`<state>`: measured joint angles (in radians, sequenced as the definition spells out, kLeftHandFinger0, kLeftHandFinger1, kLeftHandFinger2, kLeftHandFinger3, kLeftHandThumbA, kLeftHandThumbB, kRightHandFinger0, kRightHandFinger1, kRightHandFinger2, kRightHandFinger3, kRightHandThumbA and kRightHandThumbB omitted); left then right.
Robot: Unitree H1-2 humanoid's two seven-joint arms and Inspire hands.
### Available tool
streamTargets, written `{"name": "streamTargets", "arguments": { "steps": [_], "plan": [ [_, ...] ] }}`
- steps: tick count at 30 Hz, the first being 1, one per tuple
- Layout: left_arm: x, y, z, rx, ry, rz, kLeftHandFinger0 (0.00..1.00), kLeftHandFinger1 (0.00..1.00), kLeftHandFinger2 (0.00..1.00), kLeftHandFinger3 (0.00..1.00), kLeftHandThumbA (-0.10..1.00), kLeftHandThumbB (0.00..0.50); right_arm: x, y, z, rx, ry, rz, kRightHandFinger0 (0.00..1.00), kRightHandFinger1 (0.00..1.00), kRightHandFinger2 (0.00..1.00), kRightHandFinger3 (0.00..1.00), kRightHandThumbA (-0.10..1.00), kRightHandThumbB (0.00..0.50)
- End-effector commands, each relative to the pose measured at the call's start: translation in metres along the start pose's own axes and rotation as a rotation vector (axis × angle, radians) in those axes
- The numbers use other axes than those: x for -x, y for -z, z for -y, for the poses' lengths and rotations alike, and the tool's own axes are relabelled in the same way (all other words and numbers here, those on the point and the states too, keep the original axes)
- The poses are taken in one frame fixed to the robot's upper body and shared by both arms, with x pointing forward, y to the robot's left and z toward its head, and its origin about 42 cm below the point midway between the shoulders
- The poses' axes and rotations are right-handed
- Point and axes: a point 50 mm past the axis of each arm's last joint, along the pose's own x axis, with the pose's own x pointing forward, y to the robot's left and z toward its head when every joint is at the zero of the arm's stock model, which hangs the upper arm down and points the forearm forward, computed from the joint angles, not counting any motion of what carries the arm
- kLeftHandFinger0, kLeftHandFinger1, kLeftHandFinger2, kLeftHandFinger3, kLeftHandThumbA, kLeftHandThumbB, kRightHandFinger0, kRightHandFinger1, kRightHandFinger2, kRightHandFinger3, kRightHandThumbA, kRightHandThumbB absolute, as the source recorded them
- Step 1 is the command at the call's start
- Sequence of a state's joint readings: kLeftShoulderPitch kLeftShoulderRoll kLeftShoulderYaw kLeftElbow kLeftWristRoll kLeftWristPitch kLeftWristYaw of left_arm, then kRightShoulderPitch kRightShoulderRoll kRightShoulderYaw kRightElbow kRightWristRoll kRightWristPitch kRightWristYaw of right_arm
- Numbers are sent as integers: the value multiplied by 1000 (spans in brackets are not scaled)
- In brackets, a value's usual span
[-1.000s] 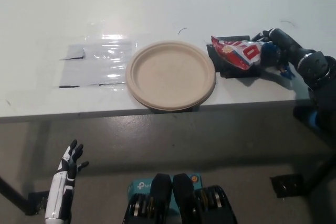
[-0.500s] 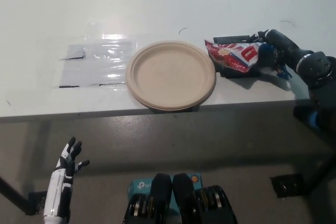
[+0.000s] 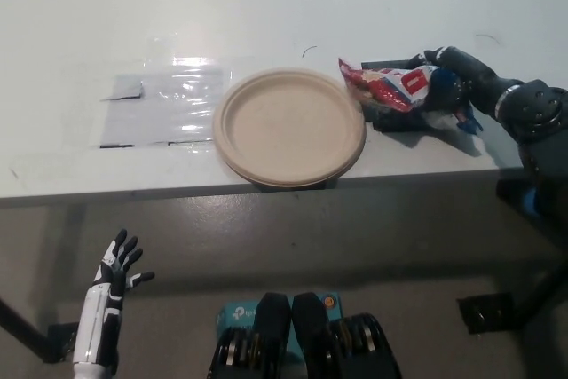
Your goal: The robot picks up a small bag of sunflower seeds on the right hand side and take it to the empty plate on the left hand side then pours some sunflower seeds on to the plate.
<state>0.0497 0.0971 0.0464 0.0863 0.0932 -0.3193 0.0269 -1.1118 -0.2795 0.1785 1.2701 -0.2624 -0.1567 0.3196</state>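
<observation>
Now your black right robot hand (image 3: 448, 86) is closing around the crinkled red-and-white sunflower seed bag (image 3: 390, 88), carrying it at three o'clock of the round beige paper plate (image 3: 290, 127), its near end almost over the rim. Next you are probably tipping it over the plate. The white bench (image 3: 80, 24) edge lies close at six o'clock. Your white left robot hand (image 3: 115, 277) is hanging open below.

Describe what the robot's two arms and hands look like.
The left hand is white with black fingers and dark joints, on a slim white forearm. The right hand is black, on a thick dark, glossy arm with a rounded wrist and small blue parts beside it.
</observation>
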Motion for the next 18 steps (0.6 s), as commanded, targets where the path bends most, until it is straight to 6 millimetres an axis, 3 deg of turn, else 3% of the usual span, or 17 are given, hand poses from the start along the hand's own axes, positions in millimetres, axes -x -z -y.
{"name": "streamTargets", "arguments": {
  "steps": [1,3,5,7,10,14,18],
  "plan": [
    [-7,-9,-4,-20,-5,70,758,915,1000,1000,1000,0,-9,-69,19,243,54,145,0,267,596,620,565,0],
    [-7,-9,-4,-21,-5,70,756,912,1000,1000,1000,0,-10,-73,18,301,60,169,0,267,608,648,529,0],
    [-7,-9,-4,-16,-1,74,758,911,1000,1000,1000,0,-11,-81,15,371,64,186,18,381,739,753,517,0],
    [-8,-9,-4,-17,-1,84,751,899,994,1000,1000,0,-14,-89,13,416,67,198,60,415,741,758,507,0],
    [-10,-11,-4,-14,-2,86,746,890,988,1000,1000,0,-16,-97,10,447,70,207,0,295,617,649,481,0],
    [-11,-12,-4,-9,5,96,744,883,982,1000,1000,0,-21,-111,7,502,55,186,59,471,812,831,503,0],
    [-12,-14,-4,-11,1,91,741,881,980,1000,1000,0,-22,-120,10,557,61,199,72,491,797,814,449,0]
  ]
}}
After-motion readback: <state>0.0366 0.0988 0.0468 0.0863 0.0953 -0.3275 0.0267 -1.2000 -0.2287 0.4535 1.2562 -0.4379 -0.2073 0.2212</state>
